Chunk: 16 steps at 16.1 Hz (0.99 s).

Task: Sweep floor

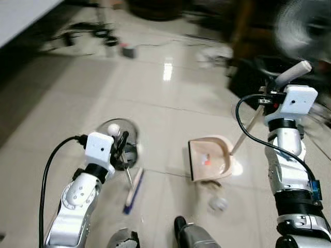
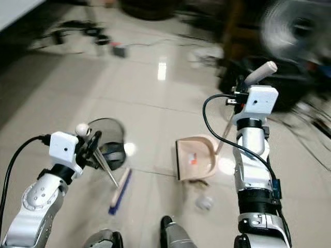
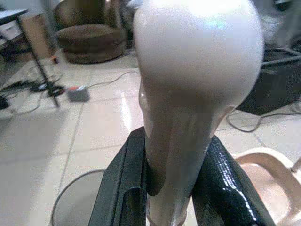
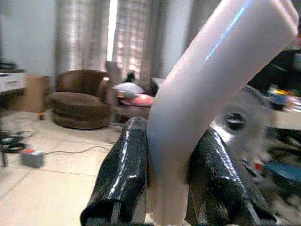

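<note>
Left hand (image 1: 122, 146): clenched on broom (image 1: 133, 191) handle.
Right hand (image 1: 269, 95): grasping dustpan (image 1: 209, 159) handle.
Relation: broom head left of dustpan mouth.

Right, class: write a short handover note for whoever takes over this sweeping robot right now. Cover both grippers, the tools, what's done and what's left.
Left gripper: shut on the broom handle; the broom head rests on the tiled floor beside a grey bin.
Right gripper: shut on the dustpan handle; the dustpan sits on the floor between the arms.
Done: a small red scrap already lies in the dustpan.
Left: a crumpled white scrap lies on the floor just outside the pan, nearer the robot. Sweep it in, then probably empty the pan.
</note>
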Available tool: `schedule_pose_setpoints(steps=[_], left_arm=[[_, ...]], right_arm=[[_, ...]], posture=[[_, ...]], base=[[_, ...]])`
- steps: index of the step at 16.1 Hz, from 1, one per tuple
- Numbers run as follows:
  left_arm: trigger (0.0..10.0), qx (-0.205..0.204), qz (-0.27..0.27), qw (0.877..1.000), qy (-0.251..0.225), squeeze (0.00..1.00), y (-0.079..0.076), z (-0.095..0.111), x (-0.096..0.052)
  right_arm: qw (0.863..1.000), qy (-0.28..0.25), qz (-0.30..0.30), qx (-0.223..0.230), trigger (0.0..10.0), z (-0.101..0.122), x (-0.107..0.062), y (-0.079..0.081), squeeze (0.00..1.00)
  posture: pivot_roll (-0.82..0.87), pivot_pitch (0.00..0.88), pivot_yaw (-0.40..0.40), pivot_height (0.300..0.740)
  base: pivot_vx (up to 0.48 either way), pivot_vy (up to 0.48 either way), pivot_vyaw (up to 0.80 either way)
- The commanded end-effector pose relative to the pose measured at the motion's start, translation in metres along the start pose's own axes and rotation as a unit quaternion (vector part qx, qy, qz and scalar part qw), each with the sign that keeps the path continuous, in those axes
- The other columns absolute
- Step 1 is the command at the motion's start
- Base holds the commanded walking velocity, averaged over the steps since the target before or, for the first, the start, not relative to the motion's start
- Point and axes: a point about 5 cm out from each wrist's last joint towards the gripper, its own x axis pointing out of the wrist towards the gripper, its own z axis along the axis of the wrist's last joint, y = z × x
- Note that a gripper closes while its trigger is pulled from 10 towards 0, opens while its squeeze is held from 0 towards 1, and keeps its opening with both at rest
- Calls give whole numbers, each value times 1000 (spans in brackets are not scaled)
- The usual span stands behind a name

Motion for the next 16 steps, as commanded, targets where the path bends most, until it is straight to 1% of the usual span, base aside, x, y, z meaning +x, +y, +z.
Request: schedule_pose_setpoints(steps=[1,2,3,4,5,6,7,8,9,11,12,14,15,16], left_arm=[[10000,13,6,1000,-17,0,4,8,0],[10000,14,9,1000,-18,0,5,8,2],[10000,16,9,1000,-17,0,6,8,3],[10000,18,10,1000,-17,0,8,8,4],[10000,19,10,1000,-17,0,9,8,4],[10000,23,16,999,-19,0,12,9,6],[10000,23,17,999,-19,0,13,9,6],[10000,24,18,999,-19,0,13,9,6],[10000,24,17,999,-17,0,13,8,6],[10000,24,16,999,-17,0,13,7,6],[10000,24,15,999,-17,0,12,7,6],[10000,29,20,999,-15,0,12,6,8],[10000,29,22,999,-14,0,12,6,8],[10000,18,28,999,-8,0,12,4,12]], right_arm=[[1000,-25,-13,13,10000,12,3,-2,0],[999,-16,-22,29,10000,10,1,-2,0],[998,-23,-24,55,10000,11,-2,-1,0],[997,-48,-13,59,10000,17,-3,1,0],[996,-58,-14,64,10000,19,-3,1,0],[990,-110,-28,83,10000,33,-2,-3,0],[988,-124,-25,84,10000,37,-1,-2,0],[985,-150,-16,85,10000,45,-2,0,0],[980,-163,-12,117,10000,50,-2,2,0],[980,-175,11,91,10000,53,-4,7,0],[981,-178,31,68,10000,52,-6,13,0],[988,-136,56,44,10000,40,-7,20,0],[989,-131,58,42,10000,39,-7,21,0],[995,-85,52,25,10000,27,-7,21,0]], posture=[[34,137,5,740],[31,137,6,740],[31,135,8,740],[30,135,9,740],[30,134,9,740],[34,131,8,740],[34,134,9,740],[36,133,11,740],[33,133,12,740],[34,135,13,740],[31,138,13,740],[29,142,11,740],[29,142,11,740],[28,146,7,740]], base=[[0,0,-800],[0,0,-800],[0,0,-769],[0,0,0],[0,0,0],[0,0,0],[0,0,0],[0,0,0],[0,0,0],[0,0,0],[0,0,0],[0,0,0],[0,0,0],[0,0,0]])
